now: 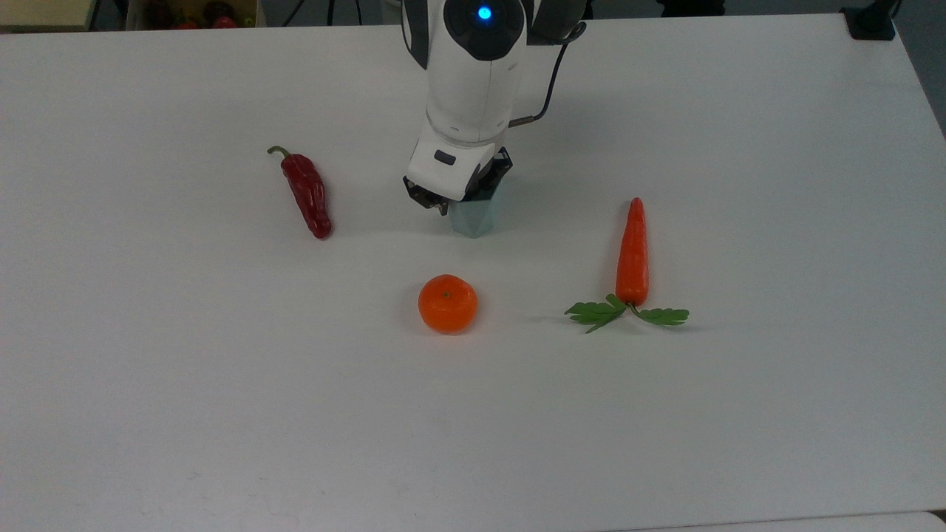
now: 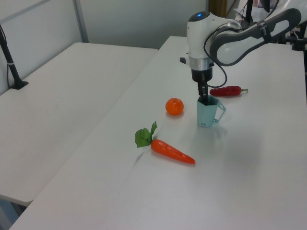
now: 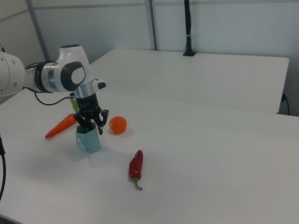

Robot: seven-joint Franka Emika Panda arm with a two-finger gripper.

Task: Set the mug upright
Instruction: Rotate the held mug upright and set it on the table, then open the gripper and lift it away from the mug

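The pale light-blue faceted mug stands upright on the white table, its opening up and its base on or just above the surface. In the left view the mug shows its small handle on the left view's right. My gripper comes straight down from above and is opening at the mug's rim, with one finger inside the opening. The left view has the gripper at the rim's far side; in the right view the gripper sits on top of the mug.
An orange lies in front of the mug in the top view. A carrot with green leaves lies to the top view's right, and a dark red chilli pepper to the top view's left.
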